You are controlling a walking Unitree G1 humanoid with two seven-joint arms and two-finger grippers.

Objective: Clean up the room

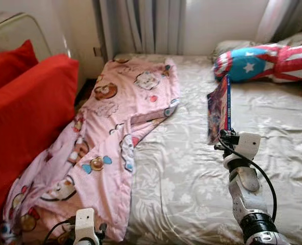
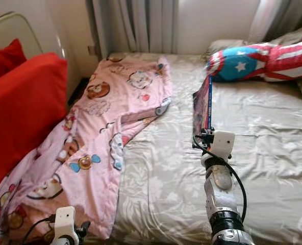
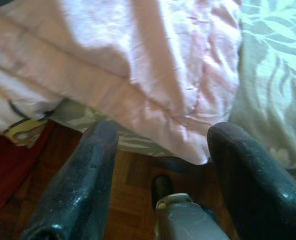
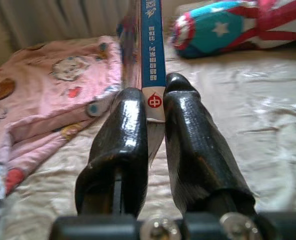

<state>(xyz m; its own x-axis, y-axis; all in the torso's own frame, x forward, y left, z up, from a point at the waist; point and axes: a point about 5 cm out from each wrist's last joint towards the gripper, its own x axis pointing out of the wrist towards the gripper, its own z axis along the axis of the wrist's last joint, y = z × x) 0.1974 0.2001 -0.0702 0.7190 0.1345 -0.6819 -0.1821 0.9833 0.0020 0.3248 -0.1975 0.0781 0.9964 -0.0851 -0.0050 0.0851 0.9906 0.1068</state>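
Bed [image 1: 192,168]: your right gripper [image 4: 155,107] clamps book [image 1: 220,107] upright | blanket [image 1: 115,122] left, pillow [image 1: 263,61] beyond | left gripper [image 3: 160,165] fingers apart at blanket edge

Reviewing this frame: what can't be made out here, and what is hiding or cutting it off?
- Book title: head views show it edge-on and small; in the right wrist view the upper edge cuts off the top of the spine, and the spine print is too blurred to read.
- Star pillow: cut off by the right edge of the eye views.
- Left gripper: open above the pink blanket edge; the floor beneath is dim and blurred.
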